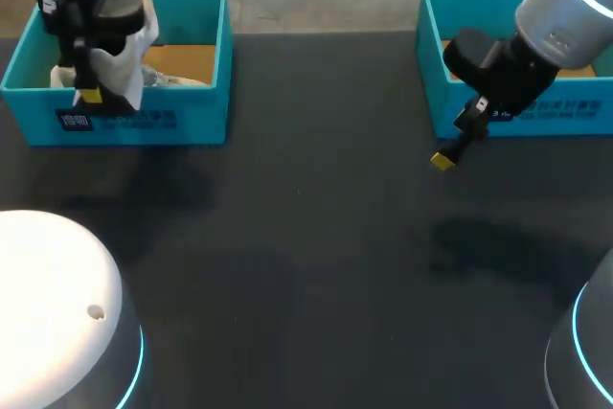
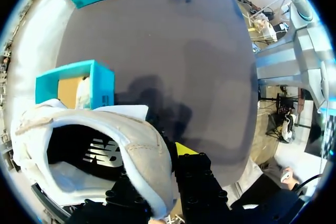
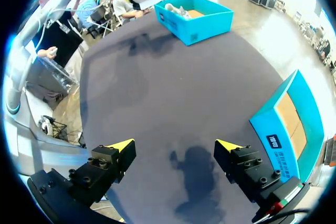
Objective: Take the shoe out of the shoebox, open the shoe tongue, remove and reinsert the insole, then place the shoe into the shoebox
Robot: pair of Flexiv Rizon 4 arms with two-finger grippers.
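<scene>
Our left jaws are closed on the white shoe [image 2: 142, 150], gripping its collar wall from both sides, with one yellow tip [image 2: 184, 149] showing just outside it. The shoe [image 1: 132, 72] hangs lifted above the left shoebox [image 1: 144, 126] at the far left of the dark desk [image 1: 306, 237]. It is clear of the box floor, where something pale [image 1: 168, 79] lies that we cannot identify. Our right jaws stand open and hold nothing, their two yellow tips [image 3: 119, 145] spread wide over bare desk. They hover just on the near side of the right shoebox [image 1: 428, 55], at its left front corner. That box's teal wall [image 3: 283, 129] sits close beside the right jaws, with the left shoebox [image 3: 205, 22] well apart across the desk.
</scene>
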